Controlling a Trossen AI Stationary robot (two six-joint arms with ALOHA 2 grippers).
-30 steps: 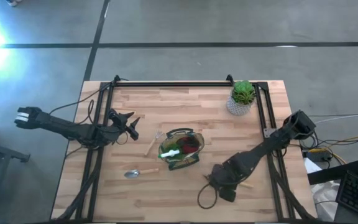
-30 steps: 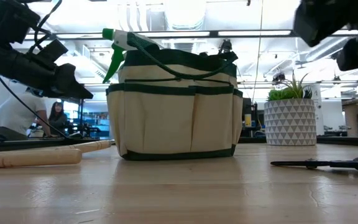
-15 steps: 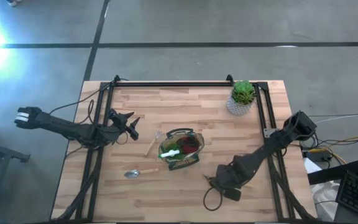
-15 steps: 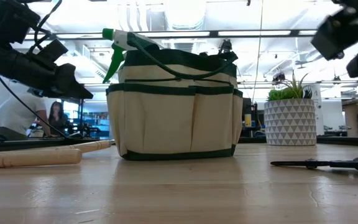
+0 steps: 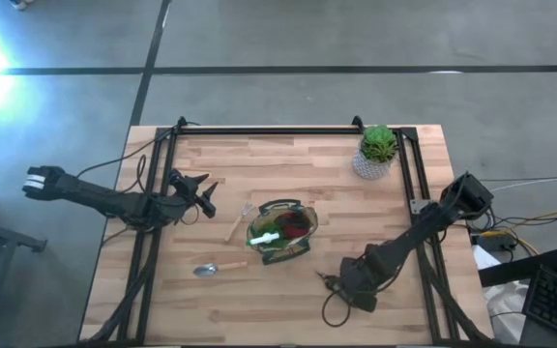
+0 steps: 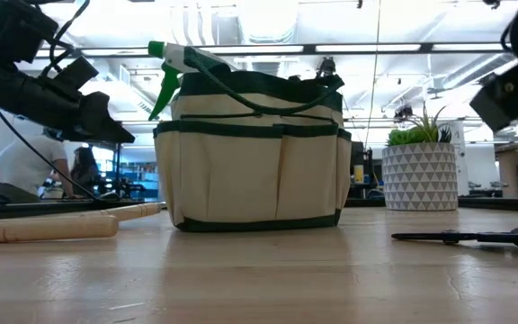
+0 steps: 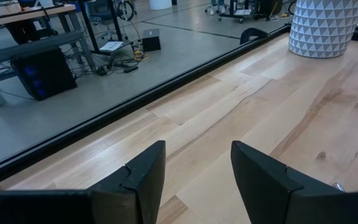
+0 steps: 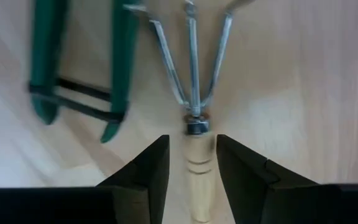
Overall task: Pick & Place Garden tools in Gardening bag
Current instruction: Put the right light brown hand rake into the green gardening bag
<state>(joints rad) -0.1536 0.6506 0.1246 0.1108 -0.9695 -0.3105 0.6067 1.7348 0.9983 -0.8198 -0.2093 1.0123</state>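
Surface: light wooden surface (image 5: 288, 164) with a black frame rail, on a grey concrete floor; workshop room beyond it in the low view.
Change, right arm: over the last second the right gripper (image 8: 191, 146) was lowered toward the table, and its fingers were spread from nearly closed to released.
Right gripper now: fingers set either side of the wooden handle of a three-tined hand fork (image 8: 196, 126); nothing grasped yet.
Beside fork: green-handled tool (image 8: 120, 68) lying near, apart from the fingers.
Meaning for task: a grasp on the fork is judged to be prepared; closing and lifting are not yet done.
Gardening bag (image 5: 280, 232): upright mid-surface, already holding a green spray bottle (image 6: 165, 63) and a red piece (image 5: 296, 224).
Still outside: wooden-handled tool (image 5: 232, 228) and metal trowel (image 5: 206, 270), left of the bag.
Left gripper (image 5: 206, 198): unchanged, fingers released, waiting left of the bag.
Writing: no brand, label or text found readable.
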